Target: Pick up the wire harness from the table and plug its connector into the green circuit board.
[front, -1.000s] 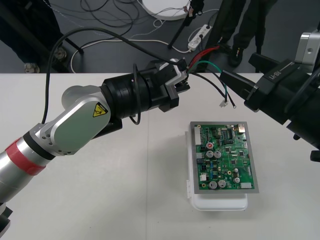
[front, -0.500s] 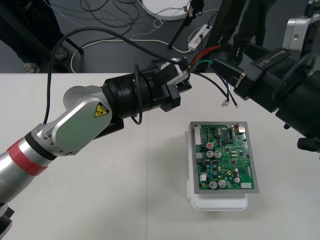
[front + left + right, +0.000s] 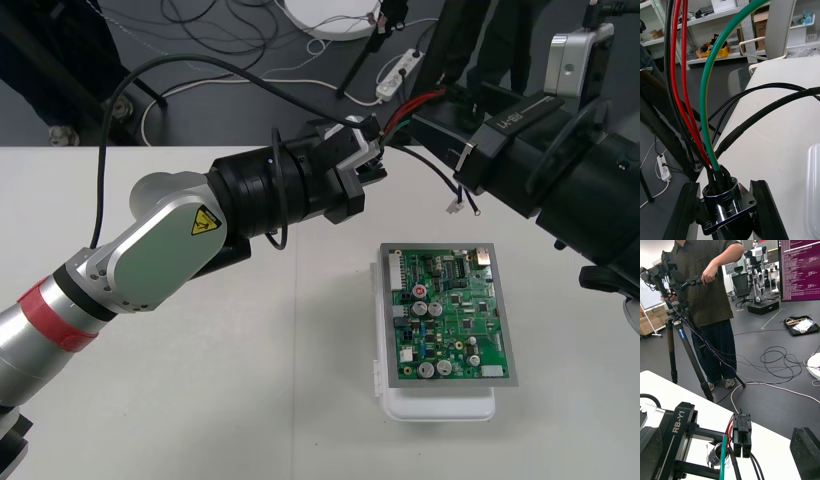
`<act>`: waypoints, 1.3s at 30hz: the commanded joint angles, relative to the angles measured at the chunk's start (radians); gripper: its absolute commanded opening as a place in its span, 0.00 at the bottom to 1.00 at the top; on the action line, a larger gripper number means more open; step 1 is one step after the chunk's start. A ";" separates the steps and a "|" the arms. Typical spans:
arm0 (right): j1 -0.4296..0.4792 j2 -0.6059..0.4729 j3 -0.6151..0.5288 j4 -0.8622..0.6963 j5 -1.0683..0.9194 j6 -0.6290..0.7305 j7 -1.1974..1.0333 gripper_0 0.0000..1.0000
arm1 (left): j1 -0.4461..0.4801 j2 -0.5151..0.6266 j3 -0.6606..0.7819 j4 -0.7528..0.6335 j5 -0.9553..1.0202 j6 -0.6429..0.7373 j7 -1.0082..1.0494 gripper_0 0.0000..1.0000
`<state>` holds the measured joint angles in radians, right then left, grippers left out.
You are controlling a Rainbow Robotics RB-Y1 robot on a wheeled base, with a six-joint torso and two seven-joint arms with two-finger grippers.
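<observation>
My left gripper (image 3: 367, 150) hangs over the table's far edge, shut on the harness's round metal socket (image 3: 728, 210), with one black finger (image 3: 687, 213) on each side of its flange. Red, green and black wires (image 3: 410, 108) run from the socket towards the right gripper (image 3: 432, 118). That gripper is open; one of its fingers (image 3: 805, 448) stands well off to the side of the upright black plug (image 3: 742, 435), which nothing grips. Two thin black leads (image 3: 462, 205) dangle below the wires. Nearer on the table, the green circuit board (image 3: 450, 315) lies on its white base (image 3: 440, 405).
The light table (image 3: 250, 380) spreads bare to the left of the board. Beyond its far edge are dark floor, loose cables and a white power strip (image 3: 397, 70). The left arm's silver link with its yellow label (image 3: 160, 250) crosses the table's left half.
The right gripper has moved left and towards the far edge, closing in on the harness wires and plug. The left gripper has kept hold of the socket in the same place.
</observation>
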<state>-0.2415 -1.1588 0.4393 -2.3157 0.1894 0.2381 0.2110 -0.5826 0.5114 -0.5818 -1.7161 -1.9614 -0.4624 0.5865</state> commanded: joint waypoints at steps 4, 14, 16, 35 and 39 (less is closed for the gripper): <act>-0.033 -0.002 0.009 -0.005 -0.008 0.003 -0.055 1.00 | -0.011 -0.031 0.002 -0.013 -0.004 0.064 0.042 0.00; -0.039 0.001 0.001 -0.005 0.002 0.001 -0.055 0.23 | -0.011 -0.033 0.002 -0.011 -0.005 0.064 0.039 0.00; -0.039 0.005 0.001 -0.005 0.010 0.001 -0.055 0.08 | -0.011 -0.031 0.002 -0.011 -0.004 0.071 0.039 0.00; -0.039 0.025 -0.001 -0.004 0.022 -0.010 -0.055 0.00 | -0.011 -0.033 0.002 -0.011 -0.005 0.073 0.038 0.00; -0.038 0.027 -0.001 -0.004 0.024 -0.011 -0.055 0.00 | -0.011 -0.033 0.002 -0.011 0.007 0.073 0.044 1.00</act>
<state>-0.2497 -1.1437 0.4411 -2.3124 0.2010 0.2368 0.2110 -0.5826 0.5065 -0.5818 -1.7160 -1.9625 -0.4519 0.5866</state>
